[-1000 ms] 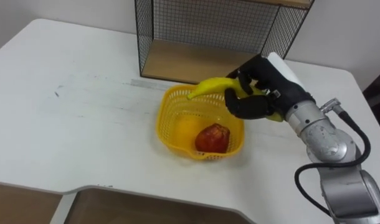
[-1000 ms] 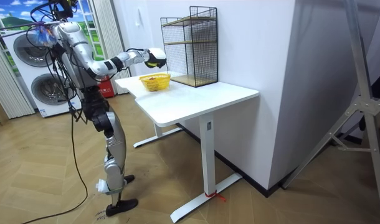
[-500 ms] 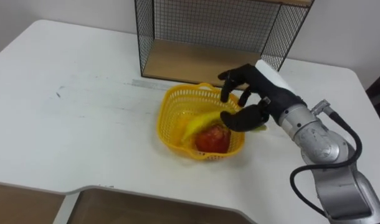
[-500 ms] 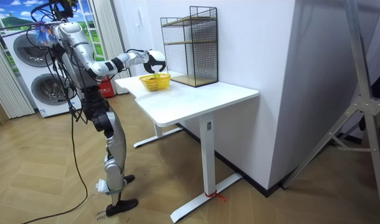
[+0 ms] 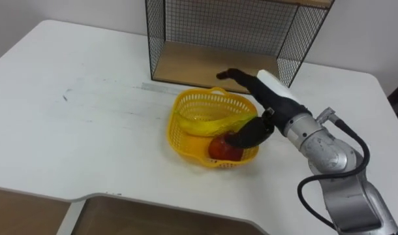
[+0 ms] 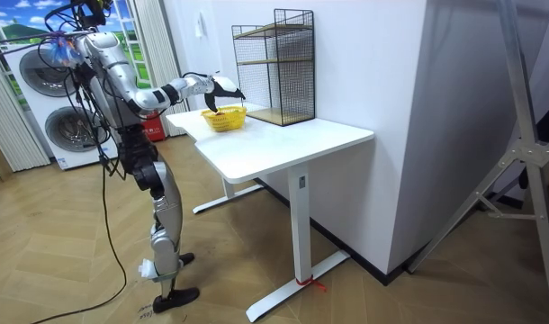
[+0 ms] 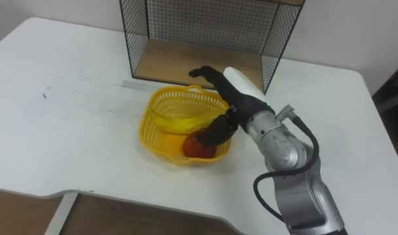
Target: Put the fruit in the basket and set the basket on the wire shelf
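Right hand (image 5: pixel 271 104) open, fingers spread over basket (image 5: pixel 173 125) rim, thumb low by red fruit (image 5: pixel 220 149). Banana (image 5: pixel 212 124) left of palm, inside basket. Shelf (image 5: pixel 186 64) beyond fingertips.

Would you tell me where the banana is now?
In the eye views, the banana lies inside the yellow basket, beside the red fruit, left of the right robot hand.

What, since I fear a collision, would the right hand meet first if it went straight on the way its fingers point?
Likely the wire shelf: the right hand, open over the basket, points at the lower bay's wooden board. How high it would pass is unclear.
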Controlling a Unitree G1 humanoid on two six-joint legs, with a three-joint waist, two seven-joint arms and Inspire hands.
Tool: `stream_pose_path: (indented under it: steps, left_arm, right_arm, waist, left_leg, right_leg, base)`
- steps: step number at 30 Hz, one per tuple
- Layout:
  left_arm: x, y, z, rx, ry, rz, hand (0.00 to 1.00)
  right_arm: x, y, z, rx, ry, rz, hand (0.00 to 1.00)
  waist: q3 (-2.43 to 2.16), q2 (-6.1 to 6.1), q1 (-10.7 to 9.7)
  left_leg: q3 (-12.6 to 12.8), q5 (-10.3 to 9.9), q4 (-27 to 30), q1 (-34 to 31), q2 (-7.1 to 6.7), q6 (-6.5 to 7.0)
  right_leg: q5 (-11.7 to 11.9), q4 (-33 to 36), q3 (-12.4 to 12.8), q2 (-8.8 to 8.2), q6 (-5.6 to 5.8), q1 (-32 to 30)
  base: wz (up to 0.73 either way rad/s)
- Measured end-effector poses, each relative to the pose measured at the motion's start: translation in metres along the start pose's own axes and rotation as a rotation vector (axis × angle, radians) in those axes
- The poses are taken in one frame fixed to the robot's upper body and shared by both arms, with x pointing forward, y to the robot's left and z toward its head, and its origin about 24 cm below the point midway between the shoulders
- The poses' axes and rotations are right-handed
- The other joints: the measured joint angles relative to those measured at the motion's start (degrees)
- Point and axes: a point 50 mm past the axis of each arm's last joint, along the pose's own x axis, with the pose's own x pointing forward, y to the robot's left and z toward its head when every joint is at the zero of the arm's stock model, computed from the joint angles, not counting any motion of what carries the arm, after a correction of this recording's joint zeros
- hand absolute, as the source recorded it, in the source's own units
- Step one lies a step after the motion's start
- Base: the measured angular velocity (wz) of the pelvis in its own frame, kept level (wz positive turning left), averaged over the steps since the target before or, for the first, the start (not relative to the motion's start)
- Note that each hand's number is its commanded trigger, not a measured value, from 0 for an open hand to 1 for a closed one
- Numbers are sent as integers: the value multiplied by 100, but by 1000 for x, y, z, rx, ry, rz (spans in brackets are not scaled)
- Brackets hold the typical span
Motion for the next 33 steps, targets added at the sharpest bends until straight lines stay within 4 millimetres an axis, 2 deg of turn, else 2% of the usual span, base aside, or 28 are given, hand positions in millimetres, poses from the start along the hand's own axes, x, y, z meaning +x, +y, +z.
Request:
stream_pose_path:
  steps: [7, 15, 18, 24, 25, 27, 30, 31, 33]
  left_arm:
    - [0, -1, -2, -7, 11, -7, 0]
    - [0, -2, -7, -6, 29, 29, 0]
    - [0, -1, -12, -26, 40, 51, 0]
    - [-5, -10, -38, -217, 122, 51, 0]
    - [-6, -12, -45, -243, 148, 55, 0]
    - [-8, -16, -50, -316, 177, 61, 0]
    - [-11, -17, -63, -578, 254, 115, 0]
    - [-11, -16, -64, -636, 265, 130, 0]
    - [-12, -10, -69, -906, 310, 200, 0]
  right_arm:
    - [0, 1, 0, 12, -4, 4, 0]
    - [1, 0, 3, 102, -38, -44, 0]
    - [1, -2, 4, 172, -60, -96, 0]
    - [-10, -12, -16, 377, -38, -251, 0]
    - [-12, -13, -19, 397, -28, -278, 0]
    - [-15, -16, -23, 422, -15, -326, 0]
    - [-23, -22, -34, 484, 18, -429, 0]
    - [-25, -22, -36, 506, 23, -446, 0]
    - [-33, -22, -50, 575, 71, -510, 0]
  waist:
    - [10, 17, -5]
    - [-16, -20, -38]
    - [-17, -21, -125]
    - [-29, 15, -304]
    - [-44, 52, -329]
    - [-42, 127, -403]
    - [-86, 244, -463]
    - [-81, 271, -465]
    - [-70, 319, -513]
  left_leg:
    - [-3, 0, 2, -13, -1, 0]
    - [-15, 0, -7, -10, -6, 0]
    - [-41, 0, -3, -13, -7, 1]
    - [-49, -1, -9, 23, -12, 3]
    - [-43, -1, -13, 31, -12, 3]
    - [-41, 0, -10, 33, -11, 4]
    - [-53, 13, -11, 45, -11, 8]
    - [-50, 15, -13, 58, -11, 6]
    - [-66, 16, -17, 123, -14, 6]
  right_leg:
    - [0, -1, 2, 0, 0, 12]
    - [0, -5, -11, -2, 1, 26]
    - [2, -6, -72, -6, 3, 38]
    - [14, -17, -88, -10, 23, 77]
    - [14, -17, -80, -10, 23, 76]
    - [14, -23, -65, -10, 23, 78]
    - [14, -24, -85, -14, 24, 92]
    - [14, -24, -79, -13, 24, 102]
    - [14, -31, -114, -16, 24, 186]
  base:
    - [0]
    - [1]
    - [6]
    - [0]
    - [-6]
    - [-2]
    - [0]
    - [0]
    - [5]
